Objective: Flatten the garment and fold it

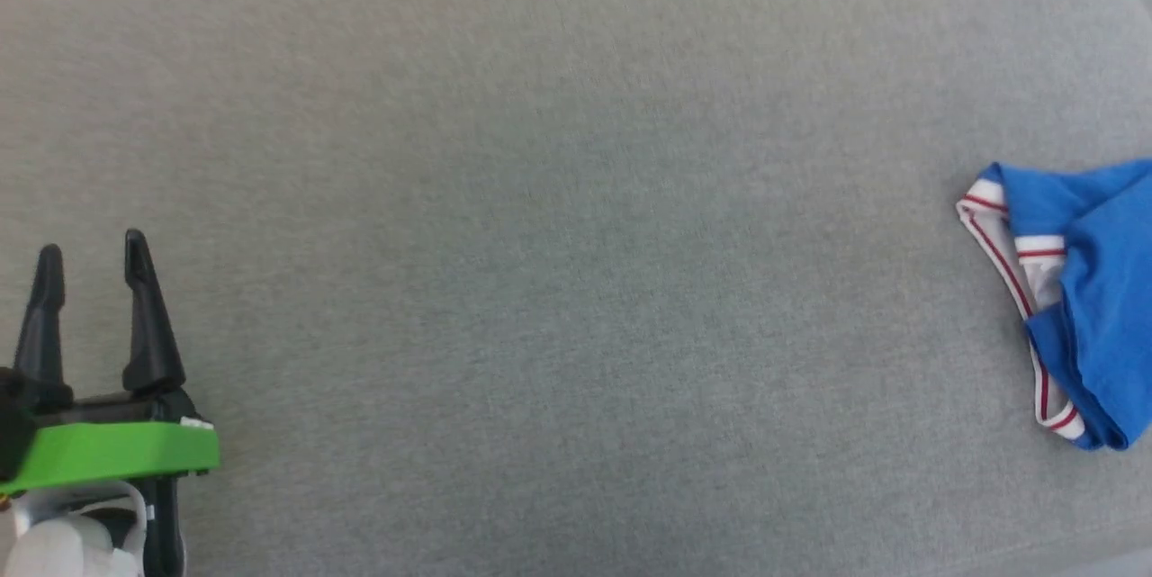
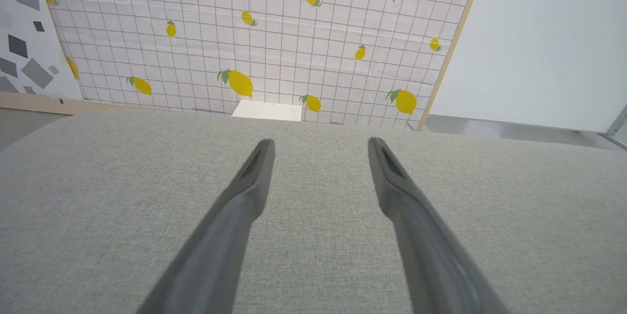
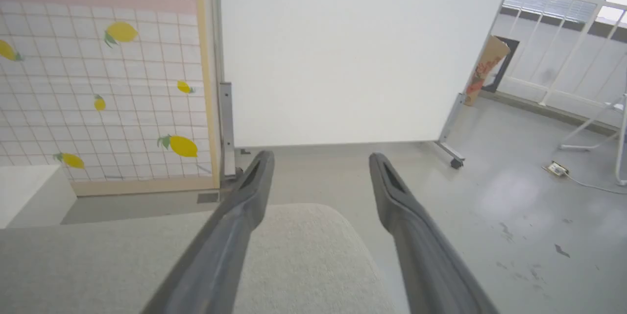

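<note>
The royal-blue jersey T-shirt with red-and-white striped trim (image 1: 1093, 289) lies at the far right of the grey fabric-covered tabletop (image 1: 576, 244), cut off by the edge of the head view. It seems bunched and folded over itself, though too little shows to be sure. The left pincer (image 1: 92, 247), two long dark fingers on a green mount, sits at the lower left, well apart from the T-shirt, released and empty. The right pincer (image 3: 321, 156) is released too, fingers spread and bare above the tabletop's rounded corner, facing a lemon-patterned tiled panel (image 3: 98, 98) and a white board (image 3: 343, 49).
</note>
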You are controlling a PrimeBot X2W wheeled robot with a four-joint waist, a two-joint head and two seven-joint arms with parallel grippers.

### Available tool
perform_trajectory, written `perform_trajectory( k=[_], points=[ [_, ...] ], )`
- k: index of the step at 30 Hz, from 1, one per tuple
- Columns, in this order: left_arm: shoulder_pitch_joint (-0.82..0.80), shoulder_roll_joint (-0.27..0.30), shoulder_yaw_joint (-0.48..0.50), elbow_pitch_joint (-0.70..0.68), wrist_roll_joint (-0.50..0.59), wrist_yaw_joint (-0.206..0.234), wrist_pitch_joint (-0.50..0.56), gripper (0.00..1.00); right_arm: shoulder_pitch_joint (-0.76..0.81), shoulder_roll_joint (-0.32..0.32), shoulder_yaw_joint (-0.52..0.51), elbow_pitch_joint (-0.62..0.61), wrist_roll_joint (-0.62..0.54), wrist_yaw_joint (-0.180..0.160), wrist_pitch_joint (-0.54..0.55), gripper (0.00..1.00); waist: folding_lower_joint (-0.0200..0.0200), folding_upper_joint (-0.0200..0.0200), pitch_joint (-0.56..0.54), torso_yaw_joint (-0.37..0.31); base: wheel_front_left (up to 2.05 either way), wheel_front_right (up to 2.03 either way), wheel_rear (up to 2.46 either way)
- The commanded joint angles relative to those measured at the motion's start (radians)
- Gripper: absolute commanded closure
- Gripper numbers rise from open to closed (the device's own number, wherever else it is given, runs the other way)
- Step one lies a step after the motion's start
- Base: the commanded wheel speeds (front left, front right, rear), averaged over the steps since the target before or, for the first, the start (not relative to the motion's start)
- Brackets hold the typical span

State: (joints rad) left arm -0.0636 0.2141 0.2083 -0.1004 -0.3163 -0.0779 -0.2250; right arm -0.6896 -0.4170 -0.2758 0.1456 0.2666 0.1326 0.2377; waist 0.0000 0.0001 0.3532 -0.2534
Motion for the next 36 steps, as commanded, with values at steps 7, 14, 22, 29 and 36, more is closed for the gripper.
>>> perform_trajectory(
  k=[7,14,22,29,36],
  points=[
    [-0.017,-0.019,-0.013,0.05,0.026,0.034,-0.017,0.0,0.07,0.144,0.134,-0.1,0.07,-0.002,-0.103,0.0,0.0,-0.0001,-0.205,0.132,0.0,0.0,0.0],
    [-0.027,-0.036,-0.03,0.081,0.052,0.063,-0.023,0.0,0.216,0.333,0.185,-0.115,0.049,-0.002,-0.234,0.0,0.0,-0.0001,-0.261,0.175,0.0,0.0,0.0],
    [-0.039,-0.068,-0.076,0.137,0.084,0.092,-0.026,0.0,0.369,0.366,0.26,-0.024,0.028,-0.002,-0.428,0.0,0.0,-0.0001,-0.302,0.215,0.0,0.0,0.0],
    [-0.039,-0.08,-0.138,0.205,0.105,0.073,-0.025,0.0,0.478,0.366,0.281,0.047,0.028,-0.002,-0.493,0.0,0.0,-0.0001,-0.316,0.227,0.0,0.0,0.0],
    [-0.023,-0.093,-0.189,0.261,0.124,0.06,-0.029,0.0,0.569,0.367,0.277,0.032,0.002,-0.002,-0.499,0.0,0.0,-0.0001,-0.327,0.224,0.0,0.0,0.0]
  ],
)
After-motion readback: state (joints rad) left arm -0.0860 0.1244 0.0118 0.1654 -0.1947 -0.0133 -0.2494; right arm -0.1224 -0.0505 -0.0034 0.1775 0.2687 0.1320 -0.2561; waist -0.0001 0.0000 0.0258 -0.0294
